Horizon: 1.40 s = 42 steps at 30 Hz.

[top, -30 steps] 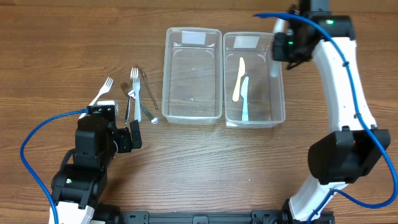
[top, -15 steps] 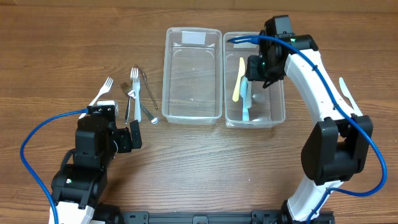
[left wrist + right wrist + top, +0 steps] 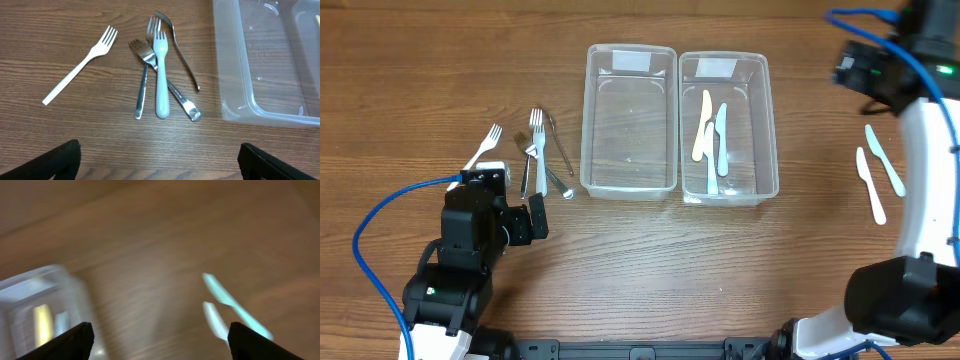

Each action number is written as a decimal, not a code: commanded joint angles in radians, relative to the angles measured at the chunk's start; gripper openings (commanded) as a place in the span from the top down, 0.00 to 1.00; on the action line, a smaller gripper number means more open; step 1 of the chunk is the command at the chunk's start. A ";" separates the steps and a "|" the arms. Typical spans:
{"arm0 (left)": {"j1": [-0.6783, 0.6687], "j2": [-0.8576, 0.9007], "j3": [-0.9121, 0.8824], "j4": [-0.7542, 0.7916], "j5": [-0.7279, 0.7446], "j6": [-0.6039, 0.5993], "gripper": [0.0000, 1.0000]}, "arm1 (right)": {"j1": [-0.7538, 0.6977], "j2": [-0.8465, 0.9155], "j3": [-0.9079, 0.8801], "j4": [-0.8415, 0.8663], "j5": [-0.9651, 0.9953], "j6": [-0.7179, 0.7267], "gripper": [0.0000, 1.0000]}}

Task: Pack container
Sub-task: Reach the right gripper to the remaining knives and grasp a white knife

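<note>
On the wooden table (image 3: 650, 270), three knives (image 3: 721, 135) lie in the right container (image 3: 772, 120), two loose knives (image 3: 885, 160) well to its right, and forks (image 3: 538, 150) beside the empty left container (image 3: 586, 120). Both the right gripper (image 3: 160, 342) and the left gripper (image 3: 160, 165) hang wide open, holding nothing. The loose knives lie flat and close together, so a pinch could skid one away or lift both.

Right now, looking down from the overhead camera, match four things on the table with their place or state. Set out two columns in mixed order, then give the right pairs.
Things
1. left container
2. right container
3. white plastic fork
4. two loose knives

Place or state
A. lying out to the right of both containers
B. holds three knives
C. nothing inside
D. lies alone, left of the fork pile

Pairs: 1-C, 2-B, 3-D, 4-A
</note>
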 commanded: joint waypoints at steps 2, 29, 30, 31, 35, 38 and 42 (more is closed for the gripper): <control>0.004 0.002 0.026 0.002 -0.003 0.019 0.00 | -0.166 0.113 -0.005 -0.016 0.029 -0.045 0.15; 0.004 0.002 0.026 0.002 -0.003 0.019 0.00 | -0.288 0.420 -0.005 -0.051 -0.085 -0.460 0.43; 0.004 0.002 0.026 0.001 -0.003 0.019 0.00 | -0.288 0.420 -0.005 -0.055 -0.085 -0.459 0.44; 0.004 0.002 0.026 0.002 -0.003 0.019 0.00 | -0.289 0.420 -0.006 -0.057 -0.085 -0.459 0.44; 0.004 0.002 0.026 0.001 -0.003 0.019 0.00 | -0.289 0.420 -0.040 -0.041 -0.085 -0.435 0.48; 0.004 0.002 0.026 0.002 -0.003 0.019 0.00 | -0.289 0.420 -0.093 -0.021 -0.085 -0.433 0.52; 0.004 0.002 0.026 0.002 -0.003 0.019 0.00 | -0.289 0.420 -0.149 0.000 -0.072 -0.433 0.53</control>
